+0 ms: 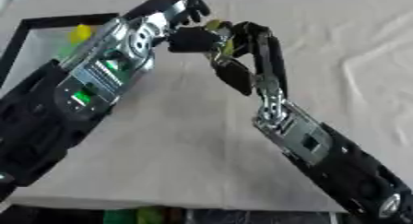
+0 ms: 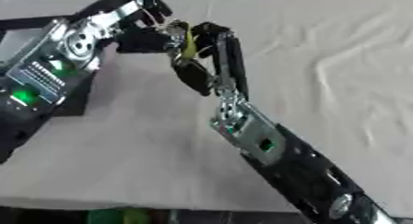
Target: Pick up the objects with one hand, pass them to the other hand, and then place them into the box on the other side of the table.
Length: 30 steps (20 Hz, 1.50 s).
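Note:
Both hands meet in the air over the far middle of the table. A small yellow object (image 2: pixel 190 42) sits between them, mostly hidden by fingers. My left hand (image 1: pixel 190 38) reaches in from the left with its fingers stretched out to the object. My right hand (image 1: pixel 242 43) comes up from the lower right, bent over at the wrist, and its fingers curl round the yellow object. A black-rimmed box (image 1: pixel 22 24) lies at the far left, partly behind my left forearm, with a yellow thing (image 1: pixel 80 32) and something green (image 1: pixel 67 48) inside.
A wrinkled beige cloth (image 1: pixel 347 57) covers the table. Below the near table edge, green shapes (image 1: pixel 133 216) show. My two forearms cross much of the near half of the table.

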Each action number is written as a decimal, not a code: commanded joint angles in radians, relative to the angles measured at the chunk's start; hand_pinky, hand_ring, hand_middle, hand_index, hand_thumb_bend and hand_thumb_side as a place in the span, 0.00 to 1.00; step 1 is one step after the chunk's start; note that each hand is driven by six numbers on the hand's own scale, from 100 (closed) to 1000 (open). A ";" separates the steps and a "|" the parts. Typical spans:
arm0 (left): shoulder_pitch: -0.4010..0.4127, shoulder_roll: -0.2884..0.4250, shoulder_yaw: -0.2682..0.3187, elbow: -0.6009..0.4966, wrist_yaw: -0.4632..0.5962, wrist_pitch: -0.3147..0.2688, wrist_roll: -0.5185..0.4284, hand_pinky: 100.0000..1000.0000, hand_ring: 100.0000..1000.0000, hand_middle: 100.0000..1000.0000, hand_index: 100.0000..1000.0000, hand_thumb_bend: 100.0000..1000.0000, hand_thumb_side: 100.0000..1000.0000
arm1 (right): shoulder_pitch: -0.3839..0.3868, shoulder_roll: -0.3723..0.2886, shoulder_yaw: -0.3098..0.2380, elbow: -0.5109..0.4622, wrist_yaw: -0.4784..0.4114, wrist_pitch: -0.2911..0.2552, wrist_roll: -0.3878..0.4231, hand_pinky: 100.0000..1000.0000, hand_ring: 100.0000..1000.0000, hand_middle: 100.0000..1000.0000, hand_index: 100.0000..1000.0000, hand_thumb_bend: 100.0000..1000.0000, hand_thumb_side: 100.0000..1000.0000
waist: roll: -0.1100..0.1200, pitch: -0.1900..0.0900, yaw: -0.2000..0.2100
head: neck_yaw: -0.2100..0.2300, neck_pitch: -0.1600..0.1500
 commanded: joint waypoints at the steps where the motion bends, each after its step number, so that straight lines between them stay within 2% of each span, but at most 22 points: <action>1: -0.022 0.008 0.012 -0.029 -0.014 0.008 -0.050 0.81 0.84 0.73 0.83 0.23 0.75 | -0.020 0.003 0.001 0.001 0.043 -0.018 0.003 0.46 0.47 0.30 0.42 0.00 0.04 | -0.001 -0.025 0.003 | 0.002 0.007; 5: -0.020 0.013 0.018 -0.062 -0.010 0.012 -0.085 0.81 0.84 0.72 0.83 0.30 0.81 | -0.019 0.006 0.004 0.019 0.061 -0.027 0.008 0.46 0.47 0.30 0.42 0.00 0.03 | -0.001 -0.022 0.003 | 0.002 0.010; 11: -0.017 0.017 0.016 -0.076 -0.012 0.023 -0.116 0.82 0.84 0.73 0.83 0.34 0.80 | -0.014 -0.005 0.008 0.022 0.073 -0.038 0.012 0.46 0.47 0.30 0.41 0.00 0.02 | -0.002 -0.020 0.004 | 0.003 0.010; 13: -0.016 0.020 0.013 -0.074 -0.020 0.024 -0.126 0.82 0.84 0.73 0.83 0.35 0.78 | -0.010 -0.015 0.008 0.014 0.071 -0.038 0.012 0.46 0.47 0.30 0.41 0.00 0.02 | -0.002 -0.020 0.004 | 0.004 0.010; 17: -0.012 0.022 0.011 -0.053 -0.065 0.021 -0.142 0.84 0.85 0.74 0.84 0.37 0.65 | -0.004 -0.027 0.009 -0.002 0.072 -0.036 0.010 0.46 0.47 0.30 0.41 0.00 0.01 | -0.002 -0.020 0.004 | 0.005 0.012; 19: -0.011 0.020 0.009 -0.037 -0.087 0.016 -0.150 0.84 0.85 0.74 0.85 0.37 0.61 | -0.004 -0.029 0.011 -0.006 0.076 -0.036 0.009 0.46 0.47 0.30 0.41 0.00 0.01 | -0.002 -0.020 0.005 | 0.006 0.012; 25: -0.010 0.016 0.001 -0.013 -0.126 0.004 -0.177 0.85 0.86 0.75 0.85 0.39 0.57 | -0.004 -0.033 0.012 -0.014 0.088 -0.037 0.003 0.46 0.47 0.30 0.41 0.00 0.00 | -0.003 -0.018 0.005 | 0.007 0.014; 30: -0.009 0.013 -0.002 0.005 -0.135 0.000 -0.200 0.85 0.86 0.75 0.84 0.38 0.59 | -0.005 -0.036 0.015 -0.019 0.108 -0.044 0.001 0.47 0.47 0.30 0.41 0.00 0.00 | -0.003 -0.018 0.006 | 0.009 0.014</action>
